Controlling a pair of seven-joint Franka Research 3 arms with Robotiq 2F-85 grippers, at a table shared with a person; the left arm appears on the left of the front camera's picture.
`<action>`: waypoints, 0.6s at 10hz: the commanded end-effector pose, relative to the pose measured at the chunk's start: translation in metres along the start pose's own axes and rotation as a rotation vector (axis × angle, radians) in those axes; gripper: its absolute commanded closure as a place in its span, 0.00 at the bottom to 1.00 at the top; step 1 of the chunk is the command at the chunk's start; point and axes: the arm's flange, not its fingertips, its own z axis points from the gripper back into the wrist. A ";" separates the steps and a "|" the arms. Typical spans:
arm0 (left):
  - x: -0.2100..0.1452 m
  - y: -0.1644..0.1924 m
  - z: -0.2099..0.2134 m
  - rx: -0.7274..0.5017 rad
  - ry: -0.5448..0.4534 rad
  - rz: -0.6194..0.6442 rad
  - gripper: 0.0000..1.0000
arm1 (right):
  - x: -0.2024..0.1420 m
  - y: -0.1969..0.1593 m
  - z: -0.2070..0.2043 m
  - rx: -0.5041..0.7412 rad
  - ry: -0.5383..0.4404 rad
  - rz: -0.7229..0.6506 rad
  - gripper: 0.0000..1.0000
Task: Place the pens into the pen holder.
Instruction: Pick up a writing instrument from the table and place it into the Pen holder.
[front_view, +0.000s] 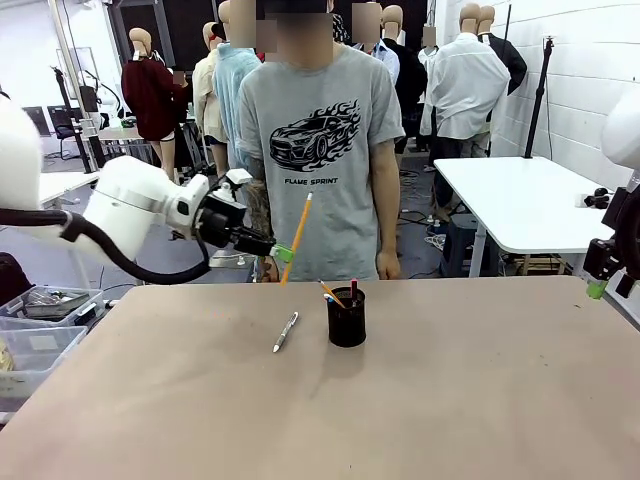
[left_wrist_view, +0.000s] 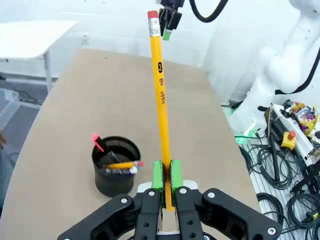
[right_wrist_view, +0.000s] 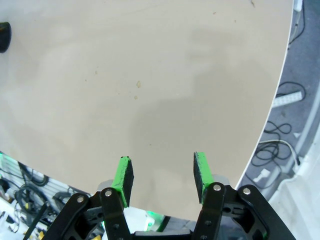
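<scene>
Pencil (front_view: 297, 238) stands near-upright, eraser up, pinched at its lower end by the closed left gripper (front_view: 283, 252), the pen holder (front_view: 346, 320) lower and to its right, silver pen (front_view: 286, 332) lying beside it, right gripper (right_wrist_view: 162, 175) open, empty, well apart

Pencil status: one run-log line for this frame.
left gripper: shut on pencil, raised | right gripper: open, empty | silver pen: on table | pen holder: upright

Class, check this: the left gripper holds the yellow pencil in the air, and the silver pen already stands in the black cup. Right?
No. The front view shows the silver pen lying on the table beside the black cup. The left gripper does hold the yellow pencil.
</scene>
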 end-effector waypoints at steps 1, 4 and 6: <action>0.019 0.029 -0.017 -0.032 -0.039 -0.064 1.00 | 0.001 0.000 0.000 -0.008 -0.001 0.000 0.38; 0.014 0.060 -0.051 -0.081 -0.076 -0.061 1.00 | 0.001 0.000 0.000 -0.008 -0.001 0.000 0.38; 0.009 0.076 -0.071 -0.135 -0.076 -0.064 1.00 | 0.001 0.000 0.000 -0.008 -0.001 0.000 0.38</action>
